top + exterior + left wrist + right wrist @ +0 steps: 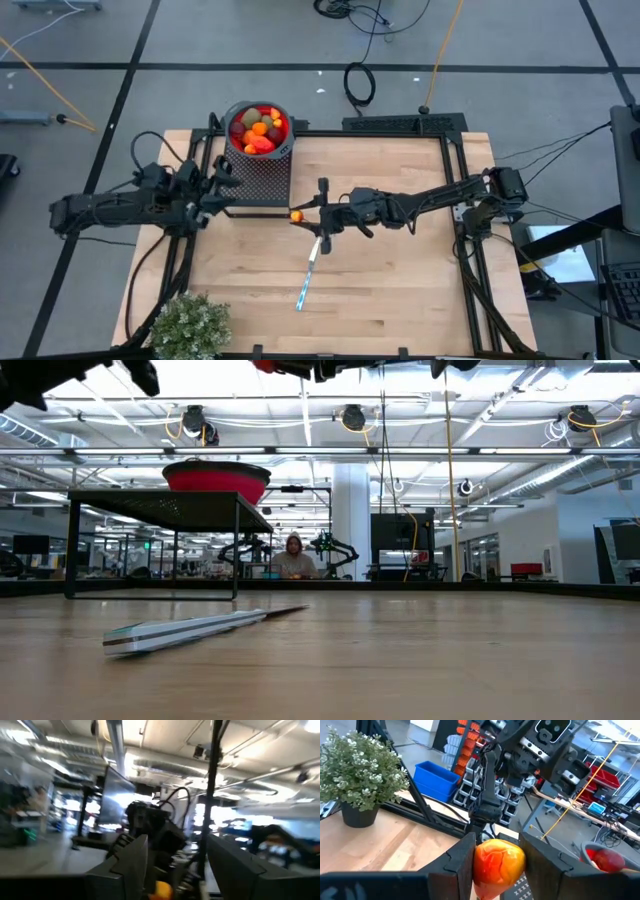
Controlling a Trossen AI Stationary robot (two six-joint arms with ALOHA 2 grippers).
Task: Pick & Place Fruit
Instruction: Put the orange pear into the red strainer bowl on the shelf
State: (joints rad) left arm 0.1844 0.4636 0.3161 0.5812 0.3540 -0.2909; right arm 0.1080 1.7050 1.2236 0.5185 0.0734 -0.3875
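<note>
A red bowl (258,128) heaped with toy fruit stands on a black mesh stand (258,180) at the table's far side; the low view shows the bowl (217,478) raised on that stand. My right gripper (300,214) reaches in from the right and is shut on an orange-red ball fruit (498,864) just off the stand's near right corner. My left gripper (222,186) hangs by the stand's left side, open (177,865), with nothing of its own between the fingers. My right gripper pinches the orange-red fruit by its two opposite sides (479,862) between its two fingers. The fingers lie about level and come from the table's right. The fruit (296,214) is lifted clear of the table.
A knife with a blue-and-white handle (310,270) lies on the wood below the right gripper, also seen in the low view (190,628). A bushy grey-green plant (190,325) stands at the near left corner. Black frame rails (455,190) run along the table's edges.
</note>
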